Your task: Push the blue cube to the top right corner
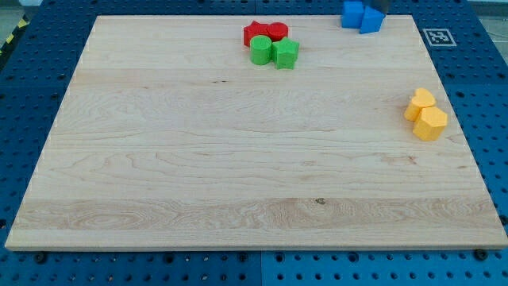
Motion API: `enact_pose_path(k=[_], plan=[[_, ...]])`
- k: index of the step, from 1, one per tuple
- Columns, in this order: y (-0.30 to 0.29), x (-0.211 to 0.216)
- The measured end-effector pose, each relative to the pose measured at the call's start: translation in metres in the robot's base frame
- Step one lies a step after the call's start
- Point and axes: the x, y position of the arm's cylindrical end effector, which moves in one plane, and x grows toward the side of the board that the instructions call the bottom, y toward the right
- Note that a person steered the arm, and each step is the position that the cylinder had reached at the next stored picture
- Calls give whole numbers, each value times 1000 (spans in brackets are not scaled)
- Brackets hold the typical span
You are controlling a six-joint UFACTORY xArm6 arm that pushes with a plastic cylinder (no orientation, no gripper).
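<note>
Here blue cube (371,20) at top edge — tip unseen, no legible writing.

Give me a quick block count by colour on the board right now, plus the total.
Red blocks: 2
Green blocks: 2
Blue blocks: 2
Yellow blocks: 2
Total: 8
My tip does not clearly show in the camera view.

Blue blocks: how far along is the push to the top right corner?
Mostly done: the blue blocks sit together at the board's top edge, near the view's right. In hand: something dark shows just above them at the frame's top; whether it is my tip is unclear. Left: a short nudge right into the corner.
</note>
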Motion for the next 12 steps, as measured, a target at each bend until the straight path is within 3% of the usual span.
enact_pose_path(k=[3,5,7,12], plan=[[0,32],[-1,-1],[-8,0],[-13,78]])
